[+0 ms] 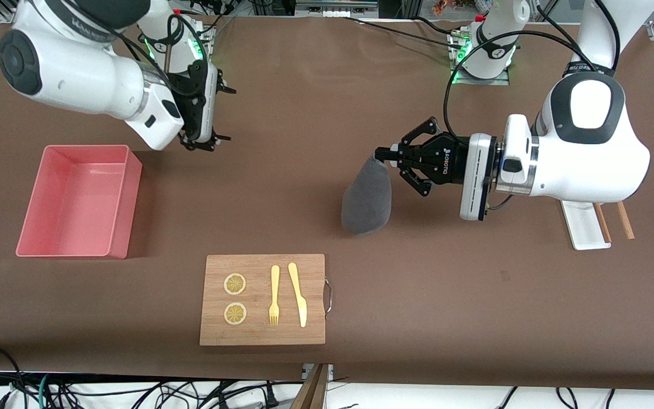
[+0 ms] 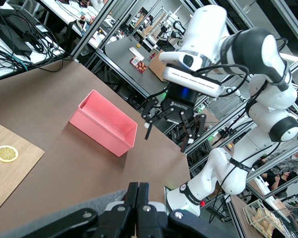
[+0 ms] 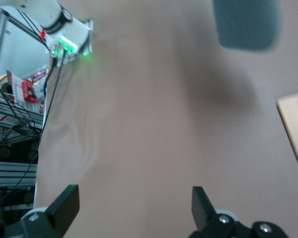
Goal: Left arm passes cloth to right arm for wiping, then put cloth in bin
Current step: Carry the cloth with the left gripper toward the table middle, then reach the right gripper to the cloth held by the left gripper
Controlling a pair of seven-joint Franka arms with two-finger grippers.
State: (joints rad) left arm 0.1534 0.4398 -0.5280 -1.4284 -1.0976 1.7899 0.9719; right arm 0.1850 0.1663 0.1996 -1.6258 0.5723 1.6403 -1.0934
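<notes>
**Front view: cloth lifted, hand-over not yet made**

Front view shows the cloth (image 1: 367, 199) hanging in the air over the bare middle of the table, pinched at its top corner by the left gripper (image 1: 382, 154), whose fingers are closed tight on the fabric. The cloth's long axis runs from the pinched tip down and slightly toward the right arm's end of the table, narrow at the top and widening to a rounded lower end that points toward the wooden board (image 1: 263, 299).

The right gripper (image 1: 205, 143) hangs over the table just beside the bin (image 1: 32, 233), its fingers spread wide and holding nothing; the right wrist view confirms the gap between them.

As a judgement, the task is at an early stage: the pick-up looks done, while the pass to the right arm, the wiping and the drop into the bin are all left. The bin is empty. The two grippers are well apart, so the arms must close that gap before any transfer.
</notes>
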